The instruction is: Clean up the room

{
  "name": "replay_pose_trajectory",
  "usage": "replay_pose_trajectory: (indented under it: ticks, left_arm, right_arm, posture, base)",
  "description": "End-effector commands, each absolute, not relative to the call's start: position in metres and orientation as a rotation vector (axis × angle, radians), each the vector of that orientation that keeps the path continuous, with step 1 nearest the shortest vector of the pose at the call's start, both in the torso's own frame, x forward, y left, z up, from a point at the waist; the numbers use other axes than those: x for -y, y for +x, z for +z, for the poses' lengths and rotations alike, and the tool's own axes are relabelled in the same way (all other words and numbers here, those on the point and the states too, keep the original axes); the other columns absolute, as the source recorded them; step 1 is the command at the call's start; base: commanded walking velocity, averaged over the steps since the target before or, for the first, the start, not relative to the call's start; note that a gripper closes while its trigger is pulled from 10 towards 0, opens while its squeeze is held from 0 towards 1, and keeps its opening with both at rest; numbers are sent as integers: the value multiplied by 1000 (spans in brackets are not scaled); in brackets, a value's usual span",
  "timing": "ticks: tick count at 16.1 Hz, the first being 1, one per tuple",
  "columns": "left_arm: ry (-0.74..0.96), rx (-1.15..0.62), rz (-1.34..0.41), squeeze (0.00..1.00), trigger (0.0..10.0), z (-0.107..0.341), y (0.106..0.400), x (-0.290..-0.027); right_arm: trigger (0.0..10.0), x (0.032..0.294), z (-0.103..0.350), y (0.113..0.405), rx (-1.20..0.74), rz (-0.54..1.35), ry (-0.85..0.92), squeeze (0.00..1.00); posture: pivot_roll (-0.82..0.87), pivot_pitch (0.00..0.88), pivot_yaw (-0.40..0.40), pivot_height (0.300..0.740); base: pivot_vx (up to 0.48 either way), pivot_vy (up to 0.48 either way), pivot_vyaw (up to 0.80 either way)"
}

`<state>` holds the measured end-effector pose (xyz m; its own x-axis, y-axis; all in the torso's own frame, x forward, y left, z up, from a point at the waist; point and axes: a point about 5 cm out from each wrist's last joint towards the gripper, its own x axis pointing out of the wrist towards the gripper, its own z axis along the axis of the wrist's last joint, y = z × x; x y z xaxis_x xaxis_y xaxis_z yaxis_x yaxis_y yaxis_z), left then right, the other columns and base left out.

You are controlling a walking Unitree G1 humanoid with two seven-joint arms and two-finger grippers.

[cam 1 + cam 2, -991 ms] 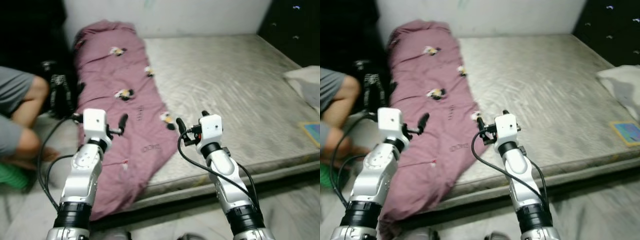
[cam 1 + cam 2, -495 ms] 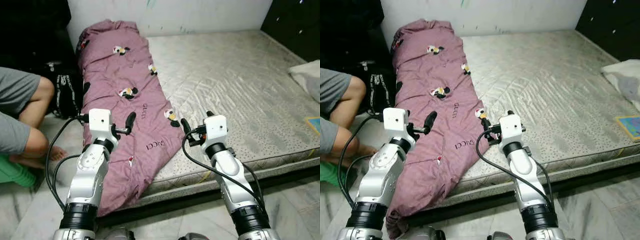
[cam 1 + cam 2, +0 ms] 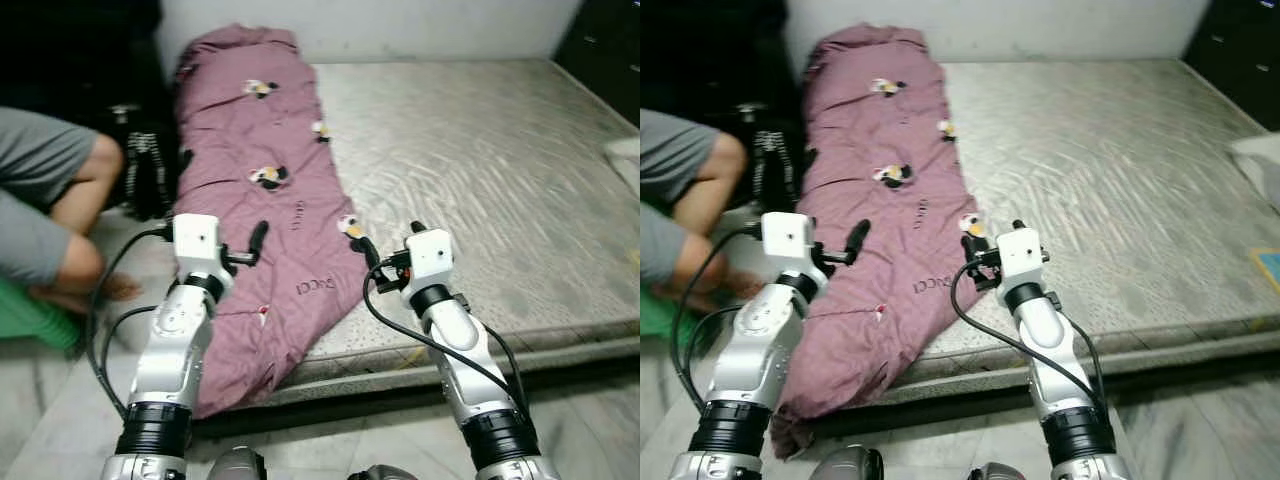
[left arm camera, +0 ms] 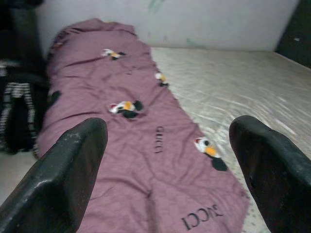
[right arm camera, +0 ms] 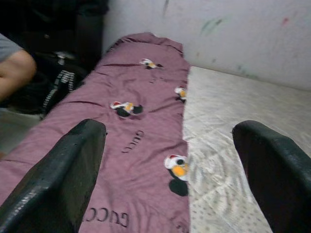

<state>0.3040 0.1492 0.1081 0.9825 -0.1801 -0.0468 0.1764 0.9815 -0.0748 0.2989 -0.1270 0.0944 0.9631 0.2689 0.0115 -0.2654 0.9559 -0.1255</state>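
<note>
Since half a second ago only the camera has been shifted, and with both the left tool (image 3: 258, 240) and right tool (image 3: 370, 262) held spread and empty, the purple patterned quilt (image 3: 265, 150) stretched ahead of them along the bare grey mattress (image 3: 480, 170) should be gripped by its near hanging edge.

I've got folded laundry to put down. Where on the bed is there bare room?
The mattress is bare from the purple blanket rightward to the pillow. The bed's left strip is crowded by that blanket.
</note>
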Motion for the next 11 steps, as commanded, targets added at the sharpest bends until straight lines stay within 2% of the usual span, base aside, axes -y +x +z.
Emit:
replay_pose_trajectory:
  ticks: [1, 5, 9, 11]
  left_arm:
    - [-72, -55, -184, 0, 10000, 110, 305, -147]
    - [-83, -57, -185, 0, 10000, 110, 305, -146]
    - [-88, -60, -183, 0, 10000, 110, 305, -146]
    - [-83, -50, -182, 0, 10000, 111, 305, -146]
  right_arm:
    - [10000, 129, 97, 299, 39, 272, -126, 0]
    - [10000, 129, 96, 298, 34, 268, -124, 0]
    - [10000, 130, 96, 298, 30, 266, -124, 0]
    - [10000, 130, 96, 299, 31, 265, -124, 0]
  posture:
    - [-14, 0, -23, 740]
    - [-17, 0, -22, 740]
    - [-18, 0, -23, 740]
    - [-18, 0, -23, 740]
  base:
    - [0, 0, 0]
    - [0, 0, 0]
    - [0, 442, 0]
    - [0, 0, 0]
